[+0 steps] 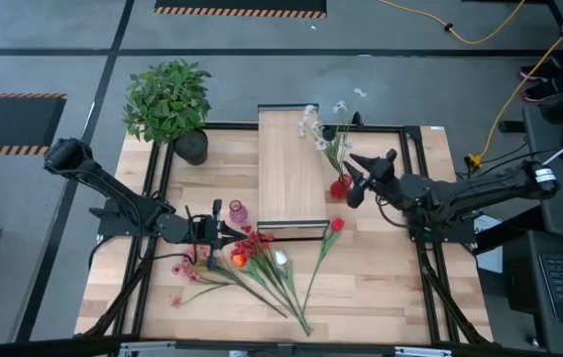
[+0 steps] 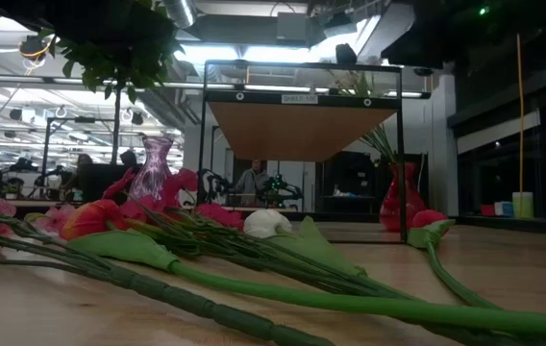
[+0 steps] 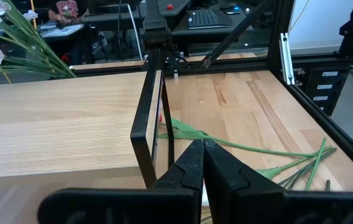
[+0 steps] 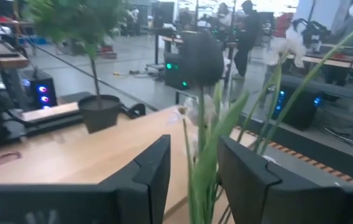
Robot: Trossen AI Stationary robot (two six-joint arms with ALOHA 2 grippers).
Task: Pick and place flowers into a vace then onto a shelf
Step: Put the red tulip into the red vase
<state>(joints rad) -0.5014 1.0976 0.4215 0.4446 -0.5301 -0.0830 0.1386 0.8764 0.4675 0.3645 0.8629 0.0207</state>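
Loose flowers (image 1: 252,263) lie in a pile on the table's near part, their stalks (image 2: 254,279) flat on the wood. A single red one (image 1: 337,225) lies to the right. My left gripper (image 1: 230,234) (image 3: 202,149) is shut, at the pile's left end near the shelf's (image 1: 289,169) near corner (image 3: 144,127). A red vase (image 1: 340,187) (image 2: 398,197) with white flowers (image 1: 321,129) stands on the table at the shelf's right edge. My right gripper (image 1: 353,181) (image 4: 194,162) is open, its fingers on either side of the green stems (image 4: 202,168). An empty pink vase (image 1: 238,211) (image 2: 154,165) stands beside the left gripper.
A bushy potted plant (image 1: 168,99) stands at the table's far left corner. Black frame rails (image 1: 415,198) run along the table's sides. The shelf's dark legs (image 2: 203,144) stand between the two vases. Bare wood (image 1: 381,278) lies on the near right.
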